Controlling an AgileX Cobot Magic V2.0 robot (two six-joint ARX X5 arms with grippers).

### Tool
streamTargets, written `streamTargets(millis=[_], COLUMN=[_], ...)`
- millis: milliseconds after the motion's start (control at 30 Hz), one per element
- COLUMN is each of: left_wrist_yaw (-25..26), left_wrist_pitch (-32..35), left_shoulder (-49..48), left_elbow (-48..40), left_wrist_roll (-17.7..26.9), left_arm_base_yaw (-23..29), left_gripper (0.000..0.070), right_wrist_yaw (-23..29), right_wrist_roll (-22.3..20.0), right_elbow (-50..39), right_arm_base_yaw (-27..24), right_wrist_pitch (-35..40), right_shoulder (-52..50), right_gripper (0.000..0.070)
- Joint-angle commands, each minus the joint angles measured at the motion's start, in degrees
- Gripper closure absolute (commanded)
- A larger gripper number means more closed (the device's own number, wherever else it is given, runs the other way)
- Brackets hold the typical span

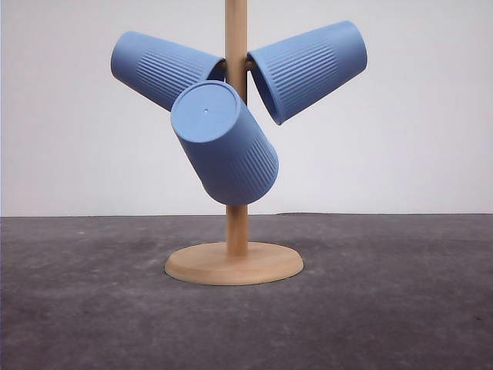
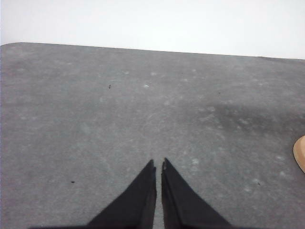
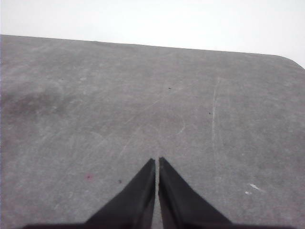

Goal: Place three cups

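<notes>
Three light-blue cups [image 1: 231, 123] hang on the wooden stand [image 1: 235, 262]; left pincer [image 2: 158, 164] and right pincer [image 3: 157, 162] are narrow, holding nothing.

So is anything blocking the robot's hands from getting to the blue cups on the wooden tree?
Nothing visible does. The three light-blue ribbed cups hang on the wooden pegged stand, and the grey table around its base is bare. Both the left end effector and right end effector are shut over bare tabletop.

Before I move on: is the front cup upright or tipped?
Tipped. The front cup hangs on the wooden stand, its closed base facing up toward the camera, mouth angled downward.
</notes>
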Motion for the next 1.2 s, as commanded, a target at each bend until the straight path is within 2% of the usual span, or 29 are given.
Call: streamTargets(millis=[0,1167], left_wrist_yaw=[0.04,0.04], left_wrist_pitch=[0.55,0.55], left_shoulder=[-0.07,-0.07], left_elbow=[-0.80,-0.80], left_wrist_roll=[0.41,0.39], left_arm_base_yaw=[-0.09,-0.09], left_gripper=[0.0700,0.0700], right_wrist_yaw=[0.02,0.02], right_wrist_roll=[-0.19,-0.20], right_elbow=[-0.26,-0.26], right_arm_base_yaw=[-0.09,-0.09], right_wrist_pitch=[0.72,0.72], right_shoulder=[0.02,0.02], right_gripper=[0.0691,0.0691])
